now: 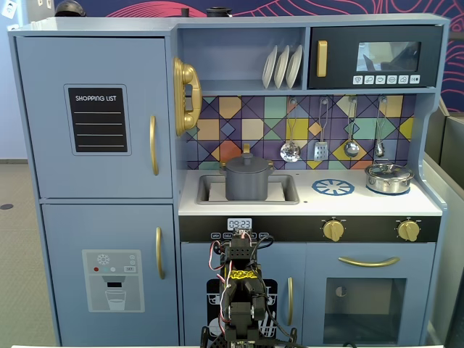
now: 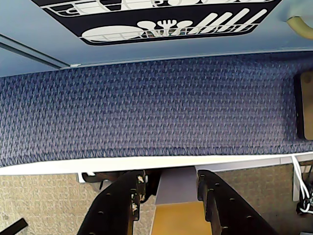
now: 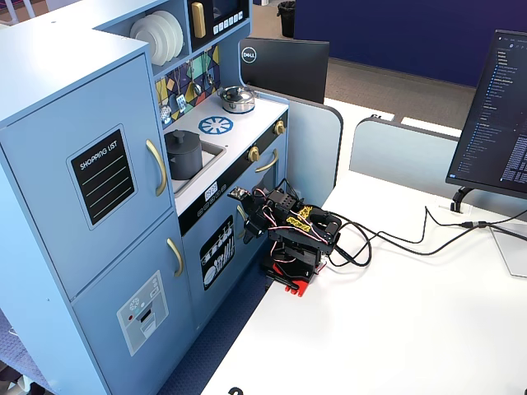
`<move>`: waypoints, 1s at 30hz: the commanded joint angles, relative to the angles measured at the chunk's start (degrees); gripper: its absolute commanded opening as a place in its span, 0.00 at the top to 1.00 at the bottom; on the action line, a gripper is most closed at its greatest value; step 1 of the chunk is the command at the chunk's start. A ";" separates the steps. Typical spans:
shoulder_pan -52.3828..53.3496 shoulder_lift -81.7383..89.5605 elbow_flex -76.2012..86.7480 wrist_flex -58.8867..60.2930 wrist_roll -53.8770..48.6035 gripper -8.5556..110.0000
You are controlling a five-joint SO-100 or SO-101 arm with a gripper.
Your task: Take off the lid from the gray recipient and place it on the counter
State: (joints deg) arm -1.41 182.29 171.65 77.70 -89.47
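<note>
The gray recipient (image 1: 247,185) stands in the recessed sink at the left of the counter (image 1: 377,204); it also shows in the other fixed view (image 3: 184,158). The lid (image 1: 247,162), a dark disc with a small knob, sits closed on top of it (image 3: 180,137). My arm (image 1: 240,290) is folded low on the white table in front of the toy kitchen, just below the counter. The gripper (image 3: 240,196) points down at the floor in front of the kitchen. In the wrist view the gripper (image 2: 169,175) is open and empty, over the table edge and blue carpet.
A shiny silver pot (image 1: 388,177) sits at the counter's right end, beside the printed blue burner (image 1: 333,187). Utensils (image 1: 319,141) hang above the counter. Gold knobs (image 1: 333,230) and door handles stick out of the front. Cables (image 3: 395,234) and a monitor (image 3: 494,115) are on the table.
</note>
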 commanded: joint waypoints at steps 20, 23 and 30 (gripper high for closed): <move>1.41 -5.19 -7.65 -8.26 -4.39 0.93; 1.23 -10.28 -17.14 -14.50 -3.96 0.93; 0.35 -18.90 -39.73 -28.92 -7.12 0.93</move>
State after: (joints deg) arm -0.62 166.99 142.29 56.69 -95.45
